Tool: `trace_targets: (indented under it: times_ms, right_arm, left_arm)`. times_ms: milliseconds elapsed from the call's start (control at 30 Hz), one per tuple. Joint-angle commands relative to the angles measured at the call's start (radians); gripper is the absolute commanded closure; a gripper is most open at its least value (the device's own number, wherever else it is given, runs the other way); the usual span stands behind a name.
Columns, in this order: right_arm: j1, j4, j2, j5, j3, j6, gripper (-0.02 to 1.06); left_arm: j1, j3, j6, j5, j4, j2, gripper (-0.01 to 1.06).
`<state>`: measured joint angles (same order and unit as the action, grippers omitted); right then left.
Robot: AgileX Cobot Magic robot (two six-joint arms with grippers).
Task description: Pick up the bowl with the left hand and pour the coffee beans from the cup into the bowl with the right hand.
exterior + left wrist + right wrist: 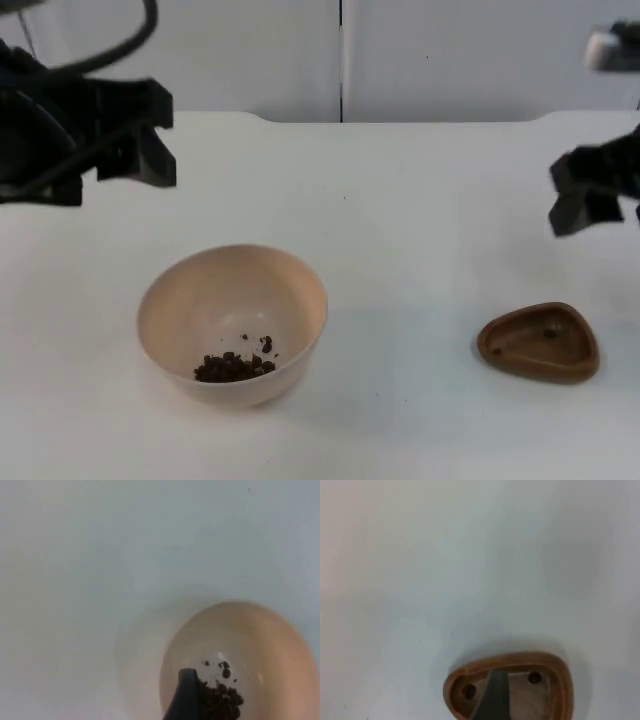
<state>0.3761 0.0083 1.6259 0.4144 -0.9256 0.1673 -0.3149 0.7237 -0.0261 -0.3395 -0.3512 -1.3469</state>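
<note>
1. Looking at the pale bowl [232,325], it stands on the white surface [400,250] at near left with a small heap of coffee beans [234,367] already lying in its bottom, so the pour reads as done.
2. Over at near right sits the brown wooden cup [539,342], upright on the surface and almost empty; the right wrist view shows 2 stray beans [534,678] left on its floor.
3. Bowl and cup are well apart, and neither one is lifted or gripped by anything.
4. Now the left tool [150,150]: it hangs at far left, above and behind the bowl, touching nothing and carrying nothing. Its fingers stand about half open; in the left wrist view 1 black fingertip [185,695] is seen against the bowl [235,665] and its beans [220,700].
5. The right tool [585,205] hovers at far right, behind the cup and clear of it, also empty; its fingers are about half open too. In its wrist view 1 fingertip [495,697] crosses in front of the cup [509,686].
6. My read: nothing is left but for both arms to wait clear of the surface.
</note>
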Motion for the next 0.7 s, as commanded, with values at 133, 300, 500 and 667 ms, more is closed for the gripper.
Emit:
trace_targets:
  times_ms: [133, 300, 500, 667]
  right_arm:
    - [-0.005, -0.008, -0.191, 0.08, 0.002, -0.053, 0.34]
    - [-0.005, 0.005, -0.341, 0.108, 0.002, -0.101, 0.34]
    - [-0.005, -0.008, -0.526, 0.165, 0.002, -0.109, 0.34]
    - [-0.005, -0.008, -0.646, 0.223, 0.002, -0.115, 0.34]
  left_arm:
    - [0.002, -0.001, -0.006, -0.074, 0.059, 0.154, 0.37]
    - [0.002, -0.001, -0.006, -0.118, 0.079, 0.268, 0.37]
    - [0.002, -0.001, -0.006, -0.15, 0.081, 0.408, 0.37]
    - [0.002, -0.001, -0.006, -0.163, 0.083, 0.511, 0.37]
